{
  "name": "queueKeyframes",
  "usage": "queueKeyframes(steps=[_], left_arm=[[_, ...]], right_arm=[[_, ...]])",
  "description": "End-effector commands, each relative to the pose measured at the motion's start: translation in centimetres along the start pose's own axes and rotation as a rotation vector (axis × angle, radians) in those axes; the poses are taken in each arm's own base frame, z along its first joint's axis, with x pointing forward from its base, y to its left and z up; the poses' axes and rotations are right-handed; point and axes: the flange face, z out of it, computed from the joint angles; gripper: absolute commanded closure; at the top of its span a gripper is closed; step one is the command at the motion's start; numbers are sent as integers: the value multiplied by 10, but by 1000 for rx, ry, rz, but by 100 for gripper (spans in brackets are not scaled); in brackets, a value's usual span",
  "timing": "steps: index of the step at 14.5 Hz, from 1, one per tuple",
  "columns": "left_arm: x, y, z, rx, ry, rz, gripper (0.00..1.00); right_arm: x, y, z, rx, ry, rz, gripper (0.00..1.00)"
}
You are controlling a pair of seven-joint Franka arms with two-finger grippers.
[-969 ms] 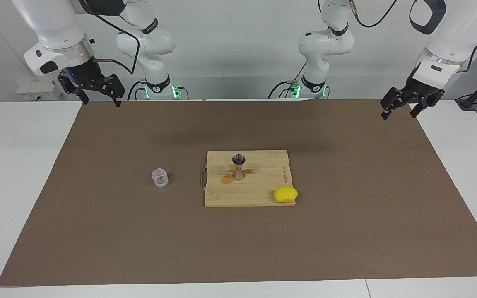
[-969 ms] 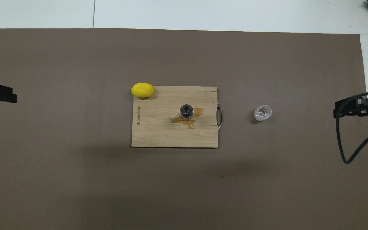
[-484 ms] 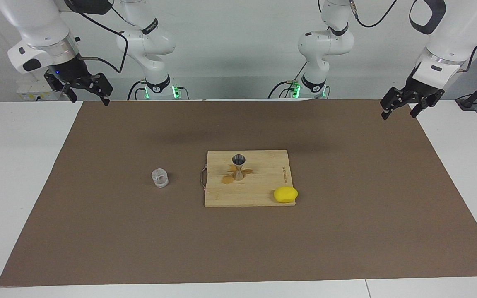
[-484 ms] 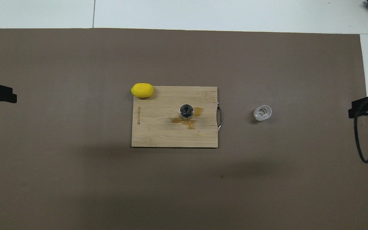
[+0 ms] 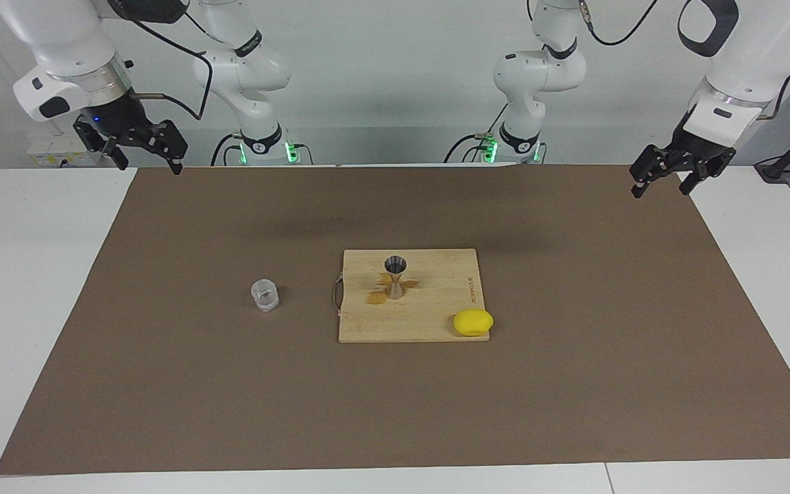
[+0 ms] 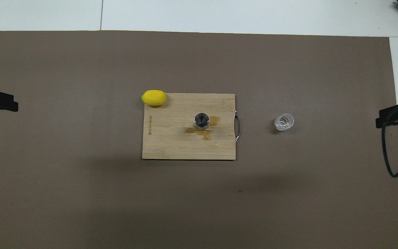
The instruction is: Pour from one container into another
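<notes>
A small clear glass cup stands upright on the brown mat, beside the cutting board toward the right arm's end. The silver hourglass jigger stands upright near the middle of the wooden cutting board. Brown liquid stains lie around its foot. My right gripper hangs open and empty, high over the middle of the mat's edge at its own end. My left gripper also hangs open and empty, over the middle of the mat's edge at the left arm's end. Both are well away from the cup and jigger.
A yellow lemon rests at the board's corner farthest from the robots, toward the left arm's end. A metal handle sticks out of the board's edge facing the cup. The brown mat covers most of the white table.
The right gripper has drawn back and up toward its own end of the table, then held still. The left arm, cup, jigger and lemon have not moved.
</notes>
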Motion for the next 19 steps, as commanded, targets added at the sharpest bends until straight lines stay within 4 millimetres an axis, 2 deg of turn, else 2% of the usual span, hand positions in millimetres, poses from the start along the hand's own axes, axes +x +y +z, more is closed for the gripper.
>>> queueKeyframes(steps=[1, 19], left_arm=[[-3, 1, -6, 22, 6, 0, 0], [-3, 1, -5, 22, 4, 0, 0]], right_arm=[[-1, 1, -2, -20, -7, -14, 0], [4, 1, -2, -14, 45, -25, 0]])
